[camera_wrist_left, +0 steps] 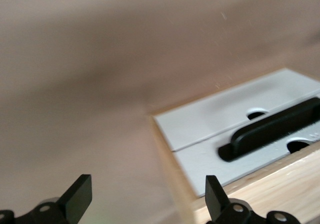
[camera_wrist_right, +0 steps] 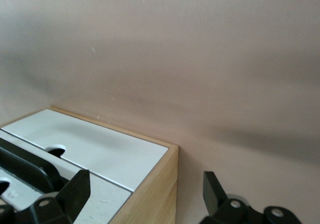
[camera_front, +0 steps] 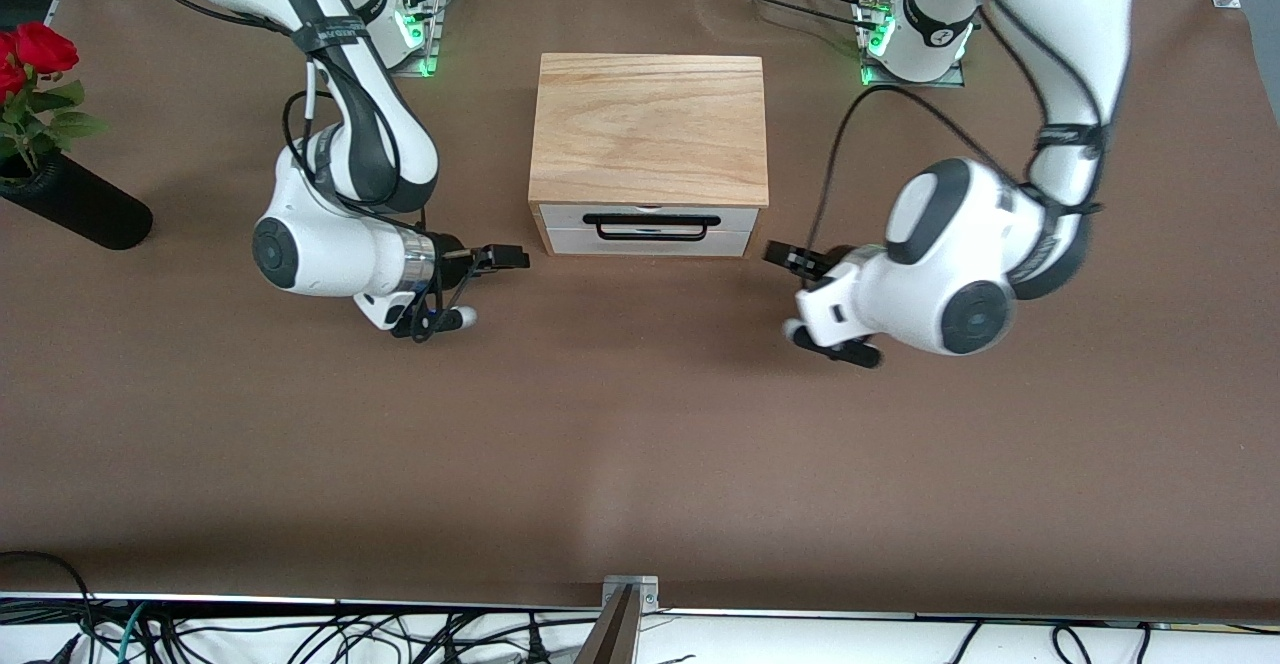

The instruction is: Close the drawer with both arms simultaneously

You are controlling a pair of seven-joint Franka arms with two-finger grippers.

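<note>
Nearest the front camera sit the two grippers, one at each end of the drawer front, both well above the brown table [camera_front: 640,444].

The right gripper [camera_front: 505,258] hangs just off the box corner toward the right arm's end of the table. Its fingers [camera_wrist_right: 75,189] stand apart, holding nothing, with the box corner between them in the right wrist view.

The left gripper [camera_front: 785,257] mirrors it at the corner toward the left arm's end. Its fingers [camera_wrist_left: 80,194] are likewise spread and empty.

Farther from the camera lies the drawer [camera_front: 645,228]. Its white front panel faces the camera and its long axis runs across the table from one arm's end to the other. The black wire handle [camera_front: 650,227] runs along the same axis. The front appears flush or nearly flush with the oak box [camera_front: 650,129].

Both grippers stand about equally near the panel. Judgement: any remaining push must go straight away from the camera, both ends pressed evenly, or the tray may skew.
</note>
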